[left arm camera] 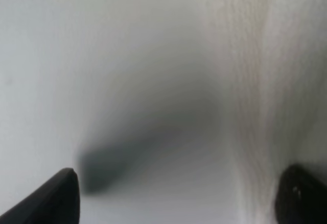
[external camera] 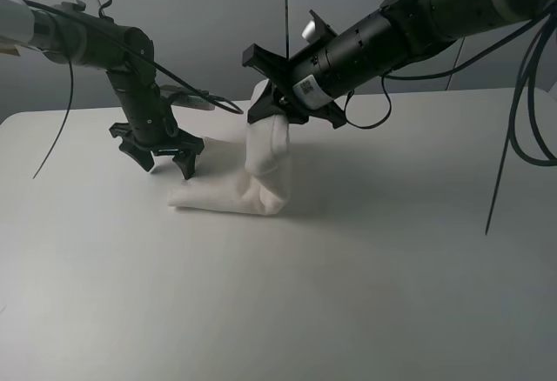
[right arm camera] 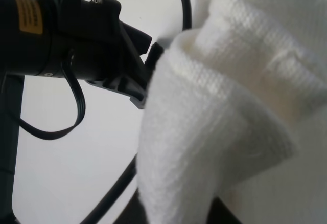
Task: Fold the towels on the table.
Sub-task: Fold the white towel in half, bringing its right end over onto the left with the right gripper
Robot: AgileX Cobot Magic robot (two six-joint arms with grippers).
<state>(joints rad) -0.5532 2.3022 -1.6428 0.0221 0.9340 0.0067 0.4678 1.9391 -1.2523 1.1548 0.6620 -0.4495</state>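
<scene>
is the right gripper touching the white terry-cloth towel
Touching. The exterior high view shows the white terry-cloth towel hanging from the shut right gripper, one end lifted off the white table.

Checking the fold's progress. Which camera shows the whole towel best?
The exterior high view: the whole towel shows, one end held up by the right gripper, the rest lying on the table. The right wrist view shows only bunched folds close up; the left wrist view, a blurred strip beside the open left gripper.

No legible text: unreadable code sticker [external camera: 306, 88] on right arm [external camera: 392, 29], blurred orange label [right arm camera: 25, 13] on black housing [right arm camera: 76, 40].
</scene>
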